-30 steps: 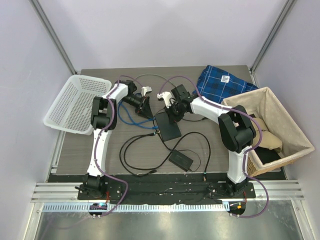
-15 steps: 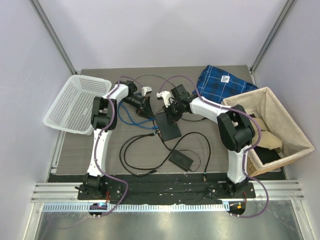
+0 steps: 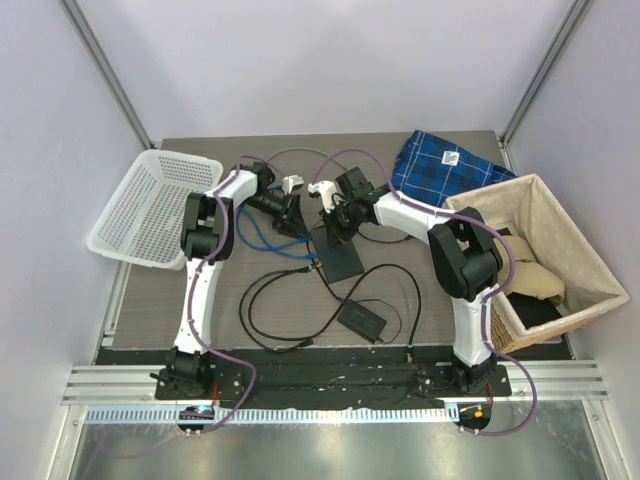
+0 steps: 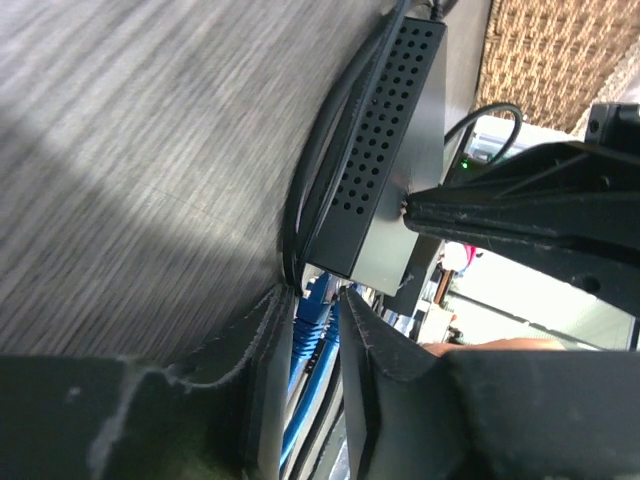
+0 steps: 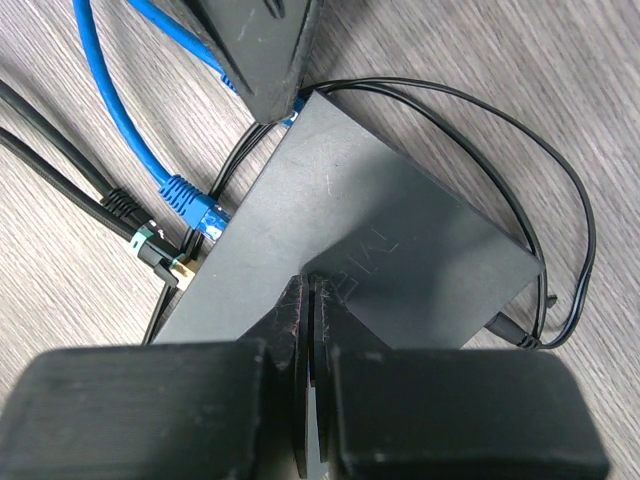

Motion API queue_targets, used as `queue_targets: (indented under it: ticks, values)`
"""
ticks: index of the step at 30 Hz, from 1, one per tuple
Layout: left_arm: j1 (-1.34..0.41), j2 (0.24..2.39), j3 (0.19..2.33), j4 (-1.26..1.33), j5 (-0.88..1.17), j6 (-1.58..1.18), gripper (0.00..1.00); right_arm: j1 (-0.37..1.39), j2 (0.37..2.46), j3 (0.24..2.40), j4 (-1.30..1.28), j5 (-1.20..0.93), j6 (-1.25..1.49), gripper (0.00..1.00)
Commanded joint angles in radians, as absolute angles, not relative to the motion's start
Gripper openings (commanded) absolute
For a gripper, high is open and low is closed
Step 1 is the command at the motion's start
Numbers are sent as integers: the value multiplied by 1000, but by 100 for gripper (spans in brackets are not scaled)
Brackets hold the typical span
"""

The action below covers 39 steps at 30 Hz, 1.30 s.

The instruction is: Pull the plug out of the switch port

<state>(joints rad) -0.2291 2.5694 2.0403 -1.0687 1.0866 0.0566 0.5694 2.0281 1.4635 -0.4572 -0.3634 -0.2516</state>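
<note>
The dark grey switch [image 3: 336, 257] lies flat mid-table, also in the left wrist view [image 4: 385, 170] and the right wrist view [image 5: 330, 215]. Along its port edge sit a blue plug [image 5: 195, 208] and black plugs [image 5: 150, 245]. My left gripper [image 3: 289, 214] is at the switch's far corner, its jaws closing round another blue plug [image 4: 312, 312] where it enters the port; the gripper also shows in the left wrist view [image 4: 315, 295]. My right gripper [image 5: 311, 285] is shut and empty, its tips pressed on the switch's top; it also shows in the top view [image 3: 333, 226].
A black power brick [image 3: 362, 318] with looped black cords lies near the front. A white mesh basket [image 3: 150, 205] stands at the left, a wicker basket [image 3: 545, 195] at the right, and a blue checked cloth [image 3: 440, 165] at the back right. Blue cable loops [image 3: 262, 238] lie left of the switch.
My right gripper has shifted a little to the left and farther back over the switch. My left gripper has hardly moved.
</note>
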Motion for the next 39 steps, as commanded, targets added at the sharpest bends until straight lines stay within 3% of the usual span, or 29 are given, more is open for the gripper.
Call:
queue_targets:
  ticks: [1, 9, 22, 29, 39]
  values:
    - [-304, 2556, 1988, -989, 925, 23, 26, 580, 2125, 1431, -532, -295, -256, 1]
    - [-311, 2542, 1988, -985, 939, 6, 0, 584, 2123, 1416, -531, -291, -261, 1]
    - [-298, 2537, 2079, -1069, 931, 84, 0, 584, 2125, 1411, -529, -284, -267, 1]
    - [-296, 2519, 1977, -1022, 956, 38, 0, 584, 2135, 1437, -526, -298, -232, 1]
    - [-268, 2583, 2123, -1097, 951, 114, 0, 584, 2138, 1431, -526, -275, -258, 1]
